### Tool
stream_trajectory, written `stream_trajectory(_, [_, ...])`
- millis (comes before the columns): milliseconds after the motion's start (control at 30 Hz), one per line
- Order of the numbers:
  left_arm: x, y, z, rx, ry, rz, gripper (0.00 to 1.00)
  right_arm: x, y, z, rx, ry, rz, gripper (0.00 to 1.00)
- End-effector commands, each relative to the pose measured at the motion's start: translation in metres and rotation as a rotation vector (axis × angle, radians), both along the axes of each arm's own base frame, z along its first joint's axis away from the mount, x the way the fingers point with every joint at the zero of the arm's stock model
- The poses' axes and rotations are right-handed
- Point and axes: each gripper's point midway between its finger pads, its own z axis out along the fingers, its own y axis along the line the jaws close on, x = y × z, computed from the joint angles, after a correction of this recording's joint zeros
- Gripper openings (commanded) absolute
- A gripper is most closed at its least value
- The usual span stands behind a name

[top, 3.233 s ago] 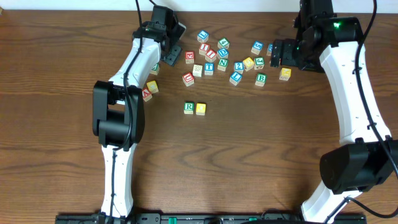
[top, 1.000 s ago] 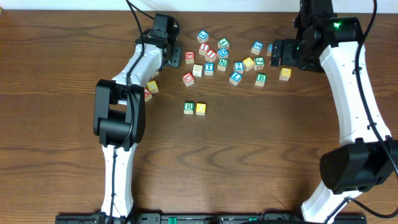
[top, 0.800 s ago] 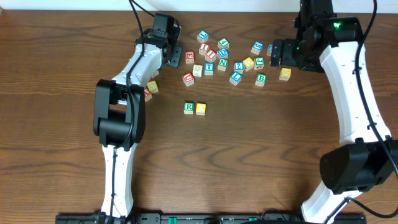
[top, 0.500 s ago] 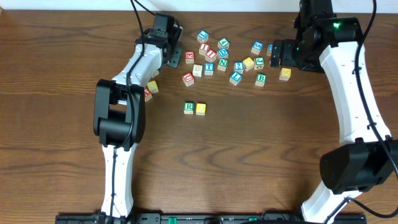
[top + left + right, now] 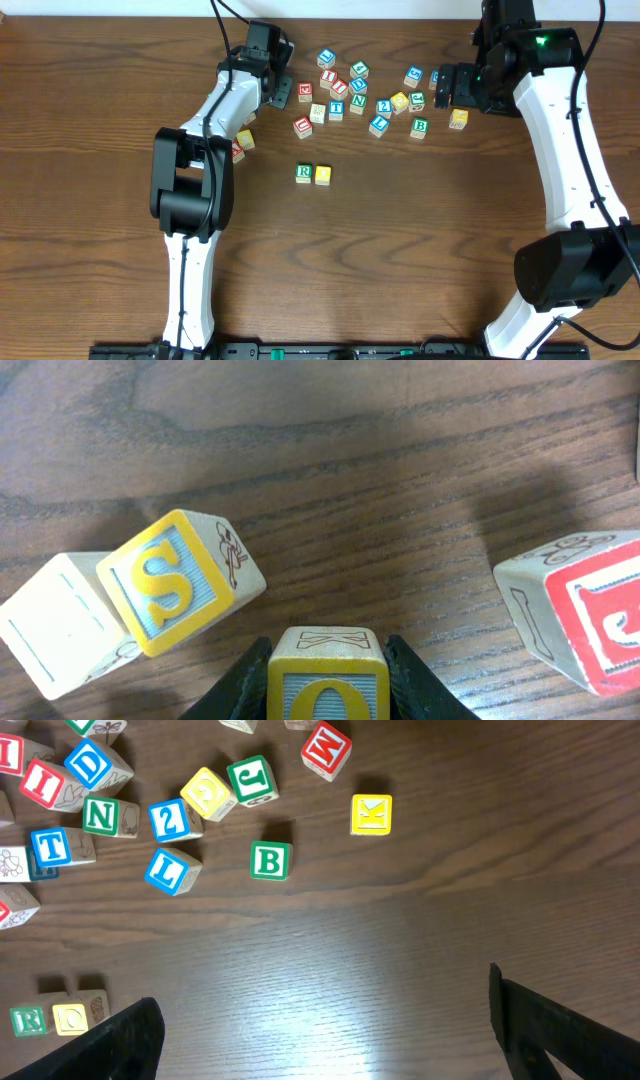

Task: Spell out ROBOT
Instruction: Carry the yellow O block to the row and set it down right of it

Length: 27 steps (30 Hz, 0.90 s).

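Clamps a yellow-edged O block (image 5: 325,690) in the left gripper (image 5: 325,652), with 1 black finger (image 5: 240,685) tight against each side. Cannot tell whether that block rests on the table (image 5: 400,510) or hangs just above it. Has a tilted S block (image 5: 165,582) just beside it to the upper left, touching a pale block (image 5: 55,625), and a red-faced block (image 5: 580,610) apart to the right. Places this grip at the far-left edge of the scatter of letter blocks, seen from overhead.

Holds the right gripper (image 5: 322,1010) wide, its 2 fingers (image 5: 110,1040) far apart with nothing between them, above bare wood by the right end of the scatter.

Shows 2 letters side by side in front of the scatter and well apart from it: an R block (image 5: 304,172) on the left, touching a second O block (image 5: 323,175) on its right.

Shows a green B block (image 5: 419,126) at the near-right edge of the scatter, standing alone. Shows a blue T block (image 5: 337,108) in the middle of the scatter, close among its neighbours. Shows a yellow K block (image 5: 371,813) apart at the right end.
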Motion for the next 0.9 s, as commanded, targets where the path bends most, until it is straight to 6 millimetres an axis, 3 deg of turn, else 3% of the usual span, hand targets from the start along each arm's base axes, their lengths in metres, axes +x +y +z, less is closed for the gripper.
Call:
stream_trajectory(0, [-0.003, 0.0, 0.022, -0.001, -0.018, -0.002, 0.25, 0.0, 0.001, -0.005, -0.016, 0.01, 0.011, 0.99])
stream_trajectory(233, [-0.014, -0.013, 0.093, -0.065, -0.089, 0.046, 0.25, 0.003, 0.0, -0.004, -0.014, -0.005, 0.01, 0.99])
stream_trajectory(433, [-0.046, -0.044, 0.139, -0.137, -0.088, 0.08, 0.24, 0.007, 0.001, -0.002, -0.012, -0.022, 0.01, 0.99])
stream_trajectory(567, [-0.077, -0.068, 0.147, -0.188, -0.016, 0.142, 0.24, 0.008, -0.001, -0.002, -0.019, -0.024, 0.006, 0.99])
stream_trajectory(867, [-0.146, -0.125, 0.129, -0.139, 0.155, 0.073, 0.24, 0.007, -0.006, -0.002, -0.043, -0.021, 0.003, 0.99])
